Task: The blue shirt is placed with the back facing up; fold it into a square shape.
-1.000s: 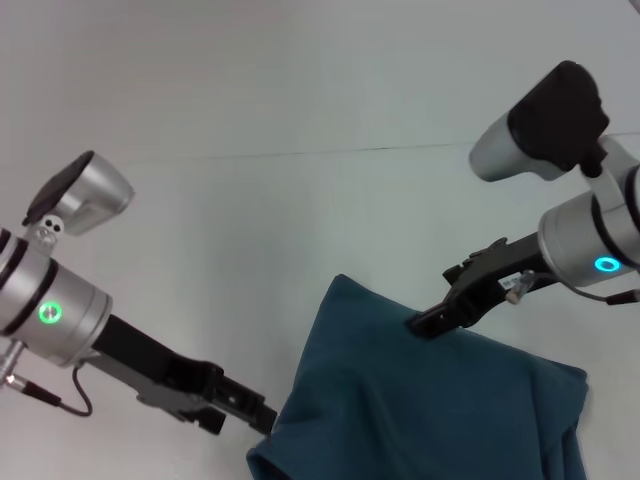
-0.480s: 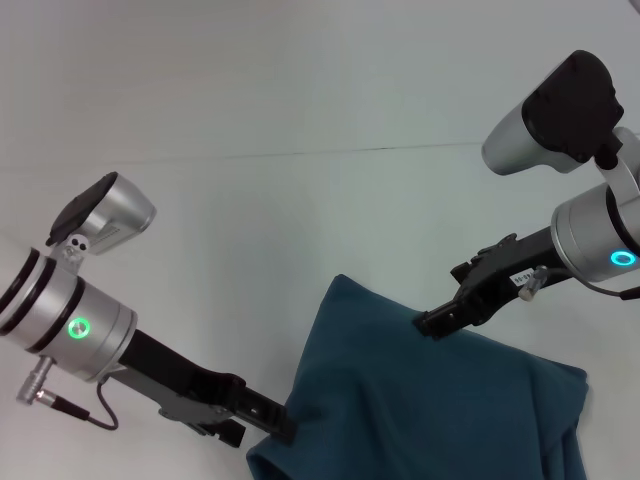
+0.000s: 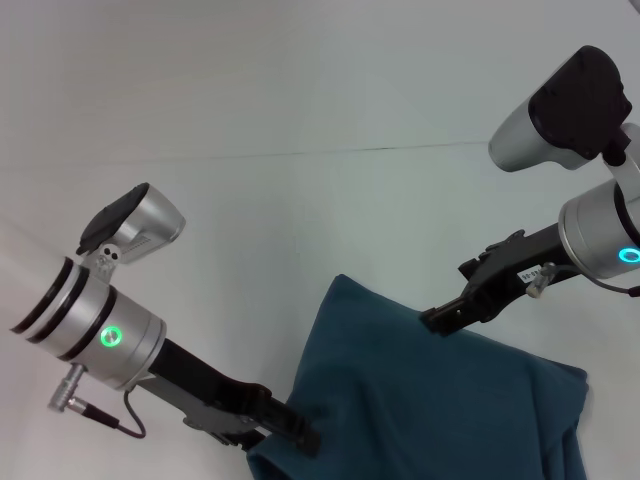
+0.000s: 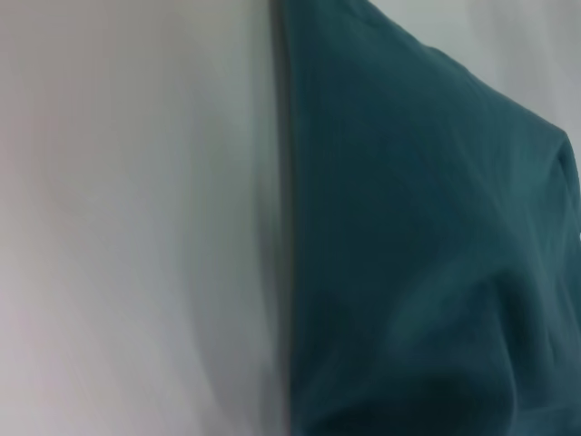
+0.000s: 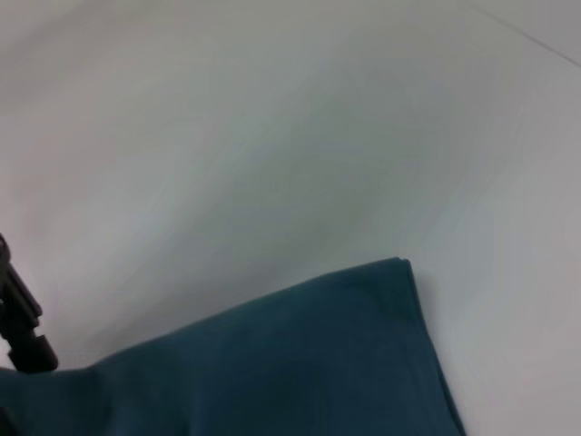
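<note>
Left claw (image 3: pixel 305 437) at the near left edge of the dark teal-blue soft cotton shirt (image 3: pixel 420 400), apparently clamped on its hem, shirt bunched on the pale grey worktop (image 3: pixel 250 200), right claw (image 3: pixel 437 320) farther back, pinching its upper fold

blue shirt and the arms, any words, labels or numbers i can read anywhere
None can be read.
The blue shirt shows only plain fabric in all three views, with no lettering.
A small white label sits on the right arm just behind the right pincer; its print is too small to read.
The left pincer, at the shirt's left edge, carries no visible text.
</note>
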Controlling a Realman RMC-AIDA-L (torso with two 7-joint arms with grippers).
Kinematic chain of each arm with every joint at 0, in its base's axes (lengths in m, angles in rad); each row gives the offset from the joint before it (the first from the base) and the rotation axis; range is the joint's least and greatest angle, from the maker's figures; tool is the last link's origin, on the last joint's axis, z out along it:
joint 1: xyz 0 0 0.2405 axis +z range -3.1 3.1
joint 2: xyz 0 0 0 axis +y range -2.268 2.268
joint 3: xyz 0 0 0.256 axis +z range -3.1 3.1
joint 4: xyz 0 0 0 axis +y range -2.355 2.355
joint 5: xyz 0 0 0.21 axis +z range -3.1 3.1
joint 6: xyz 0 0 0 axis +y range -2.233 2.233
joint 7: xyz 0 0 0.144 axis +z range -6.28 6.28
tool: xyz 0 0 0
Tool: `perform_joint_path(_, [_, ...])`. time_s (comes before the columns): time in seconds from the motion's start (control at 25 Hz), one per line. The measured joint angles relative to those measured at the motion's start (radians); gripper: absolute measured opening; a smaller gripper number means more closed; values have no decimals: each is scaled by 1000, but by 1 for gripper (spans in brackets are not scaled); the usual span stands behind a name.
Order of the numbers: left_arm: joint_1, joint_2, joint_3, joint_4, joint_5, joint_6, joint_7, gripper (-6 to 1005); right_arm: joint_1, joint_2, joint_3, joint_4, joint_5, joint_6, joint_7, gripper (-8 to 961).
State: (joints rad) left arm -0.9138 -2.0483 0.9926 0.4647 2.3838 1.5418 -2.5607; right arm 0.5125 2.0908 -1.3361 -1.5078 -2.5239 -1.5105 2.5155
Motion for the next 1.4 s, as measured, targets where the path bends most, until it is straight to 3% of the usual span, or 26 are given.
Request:
perform_joint_path(0.16, [-5,-8,15,-7,0,-19,-3,861,0,0,-1,0,-12,2,0,915])
perform_joint_path(0.6, [-13,-21,48,-7,0,-21,8,716,0,2,0,0,-48,-1,12,915])
perform_joint_path(0.84, [-17,-21,55,3,0,-11,10,504,0,2,2,0,-50,1,14,912])
perform_joint_path(1.28, [-17,-36,50,4,-7,-21,32,270,0,0,31,3,-61,2,28,907])
perform_joint_path(1.36, [-17,-36,41,5,-8,-22,37,46,0,0,31,6,-61,2,28,906])
perform_joint_path(1.4, [-16,-35,36,5,-8,-23,39,47,0,0,31,7,-61,3,28,905])
